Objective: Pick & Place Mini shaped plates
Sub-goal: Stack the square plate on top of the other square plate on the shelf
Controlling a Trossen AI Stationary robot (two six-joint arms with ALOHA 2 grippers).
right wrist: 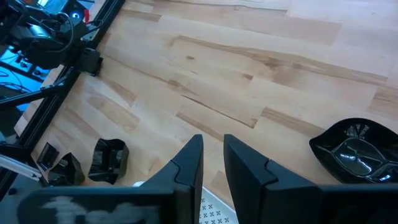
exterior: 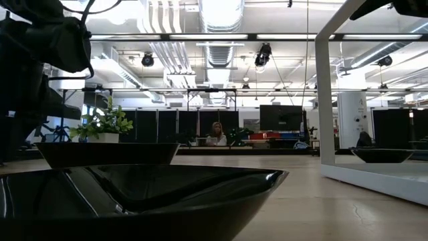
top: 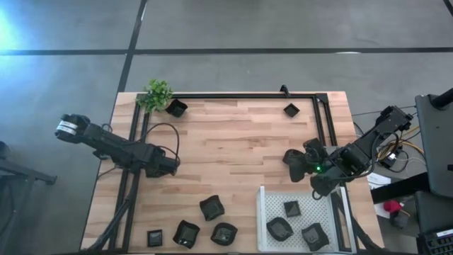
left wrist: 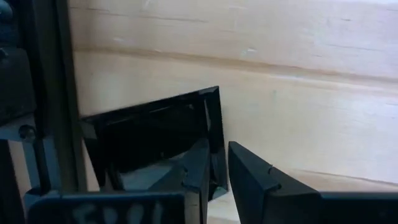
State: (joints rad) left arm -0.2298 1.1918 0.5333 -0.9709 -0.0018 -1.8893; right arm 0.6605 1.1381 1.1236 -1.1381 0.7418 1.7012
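Note:
Small black mini plates lie about the wooden table: one by the plant [top: 176, 108], one at the far side [top: 291, 110], several along the near edge [top: 211, 207] [top: 186, 233] [top: 224, 233], and three in the white perforated tray [top: 269, 212]. My left gripper [left wrist: 221, 177] sits at the table's left edge by the black rail, part open around a square plate's rim. My right gripper [right wrist: 212, 158] hovers over bare wood left of the tray's far corner. Its fingers are nearly together with nothing between them, and a wavy plate [right wrist: 354, 149] rests on the table beside it. My left gripper straddles one side rim of the square plate near a corner, with one finger [left wrist: 196, 168] inside the dish and the other outside. The fingers lie across that rim. Whether the plate is lifted off the wood, I cannot tell.
A black frame rail [top: 138, 134] runs along the table's left side and far edge [top: 241, 95]. A small green plant [top: 157, 93] stands at the far left corner. Bare wood [top: 233, 152] lies mid-table. In the low view a plate [exterior: 134, 194] fills the foreground.

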